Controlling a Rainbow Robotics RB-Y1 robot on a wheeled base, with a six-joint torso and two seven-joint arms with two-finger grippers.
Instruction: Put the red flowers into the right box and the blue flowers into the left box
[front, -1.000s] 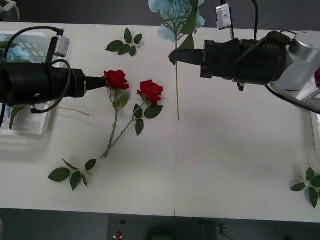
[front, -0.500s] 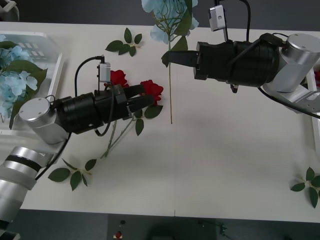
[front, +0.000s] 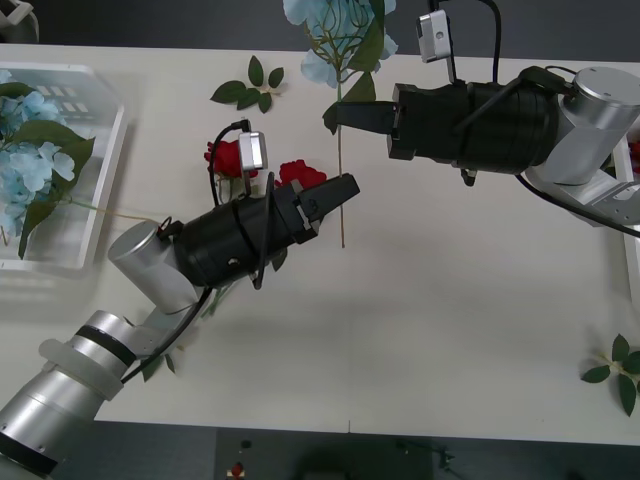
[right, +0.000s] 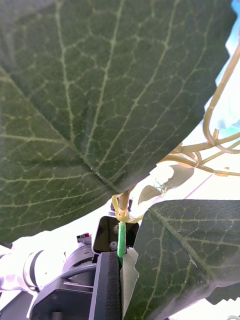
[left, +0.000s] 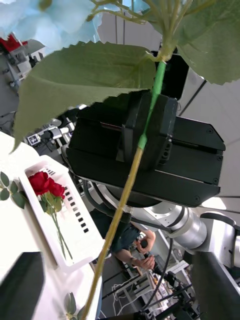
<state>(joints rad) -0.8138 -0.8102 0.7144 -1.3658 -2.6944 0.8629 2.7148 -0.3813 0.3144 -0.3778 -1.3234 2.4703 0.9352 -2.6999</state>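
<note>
My right gripper (front: 345, 113) is shut on the stem of a blue flower (front: 340, 30), which hangs above the table's far middle with its stem (front: 342, 200) pointing down. In the right wrist view the green stem (right: 120, 240) sits in the shut jaws under big leaves. My left gripper (front: 340, 195) is open at that stem's lower part; in its wrist view the stem (left: 115, 230) runs between the spread fingers toward the right gripper (left: 145, 135). Two red flowers (front: 232, 158) (front: 300, 175) lie on the table, partly under my left arm. The left box (front: 110, 130) holds blue flowers (front: 25, 150). The right box (left: 75, 235) holds red flowers (left: 45, 185).
Loose green leaf sprigs lie at the far middle (front: 250, 85) and near the right front edge (front: 615, 370). The white table (front: 470, 320) has free room at the front right. My left arm stretches across the front left of the table.
My left arm has swung from the left box across the red flowers to the middle, bringing its open gripper up to the hanging stem. The right gripper has stayed still for the last half second.
</note>
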